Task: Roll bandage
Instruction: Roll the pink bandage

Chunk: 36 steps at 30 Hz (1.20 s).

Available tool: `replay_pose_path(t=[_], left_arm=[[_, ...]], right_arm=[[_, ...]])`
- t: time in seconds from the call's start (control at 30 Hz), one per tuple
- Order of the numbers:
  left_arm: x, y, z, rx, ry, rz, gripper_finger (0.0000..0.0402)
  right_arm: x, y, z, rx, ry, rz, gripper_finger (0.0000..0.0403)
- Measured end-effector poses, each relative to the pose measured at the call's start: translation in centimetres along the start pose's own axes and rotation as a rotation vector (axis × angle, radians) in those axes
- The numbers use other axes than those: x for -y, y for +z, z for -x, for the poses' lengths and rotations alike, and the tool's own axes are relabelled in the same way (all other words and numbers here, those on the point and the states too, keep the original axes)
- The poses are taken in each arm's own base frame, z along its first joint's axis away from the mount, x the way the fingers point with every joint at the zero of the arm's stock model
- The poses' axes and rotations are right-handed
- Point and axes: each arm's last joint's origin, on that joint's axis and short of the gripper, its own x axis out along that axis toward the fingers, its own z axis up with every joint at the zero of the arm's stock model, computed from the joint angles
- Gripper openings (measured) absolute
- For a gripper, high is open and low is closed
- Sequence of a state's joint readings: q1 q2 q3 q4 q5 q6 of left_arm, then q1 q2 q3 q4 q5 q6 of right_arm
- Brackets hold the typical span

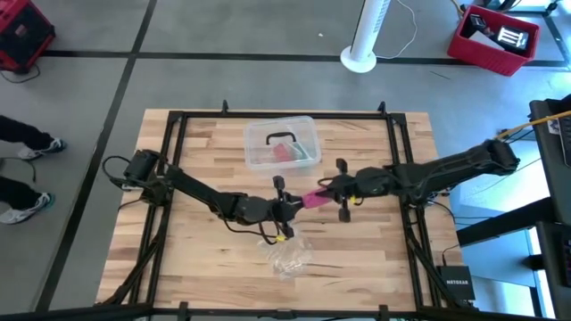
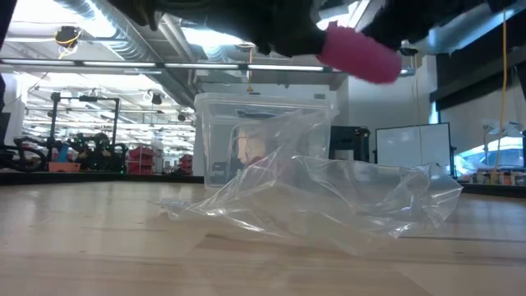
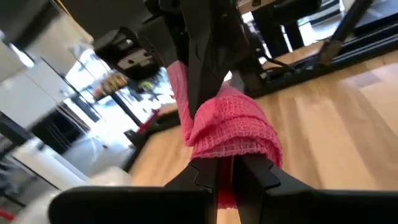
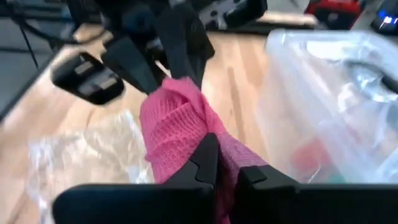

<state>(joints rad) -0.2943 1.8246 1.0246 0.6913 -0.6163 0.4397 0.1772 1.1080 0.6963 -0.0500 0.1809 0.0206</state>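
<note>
Nearest the left gripper (image 1: 284,207), a crumpled plastic wrapper (image 1: 290,257); both grippers clamp the pink bandage (image 1: 314,199) aloft between them, right gripper (image 1: 342,192) opposite; wind it snug, edges aligned; clear box (image 1: 282,143) sits beyond

high view: overhead, straight down, whole table (image 1: 205,259) and both arms
low view: tabletop level, facing room, close behind plastic wrapper (image 2: 329,201)
left wrist view: close-up along own fingers on bandage (image 3: 233,134)
right wrist view: close-up from opposite side, same bandage
shared: bandage in all four; clear box (image 4: 336,99) in high, low, right wrist
</note>
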Motion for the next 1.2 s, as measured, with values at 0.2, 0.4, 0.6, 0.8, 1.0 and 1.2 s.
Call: replay_pose_path(t=[0.2,0.4,0.6,0.8,1.0,1.2], left_arm=[[1.9,-2.6,-0.9,-0.084,-0.041,0.128,0.0021],[3.9,-5.8,-1.9,-0.154,-0.049,0.259,0.0021],[5.4,-8.3,-2.4,-0.23,-0.053,0.348,0.0021],[5.8,-9.4,-2.2,-0.303,-0.046,0.406,0.0021],[6.3,-9.3,-1.8,-0.322,-0.077,0.442,0.0023],[7.3,-9.2,-1.0,-0.346,-0.12,0.432,0.0051]], right_arm=[[-0.4,-2.0,-2.2,-0.154,0.012,0.024,0.0007],[-0.8,-4.5,-4.9,-0.315,0.002,0.02,0.001],[-1.2,-7.1,-7.5,-0.432,-0.008,0.011,0.0019],[-1.6,-8.4,-9.2,-0.46,0.008,0.011,0.002],[-1.6,-8.7,-9.4,-0.473,0.006,0.015,0.0021],[-1.6,-8.8,-9.4,-0.477,0.014,0.015,0.0021]])
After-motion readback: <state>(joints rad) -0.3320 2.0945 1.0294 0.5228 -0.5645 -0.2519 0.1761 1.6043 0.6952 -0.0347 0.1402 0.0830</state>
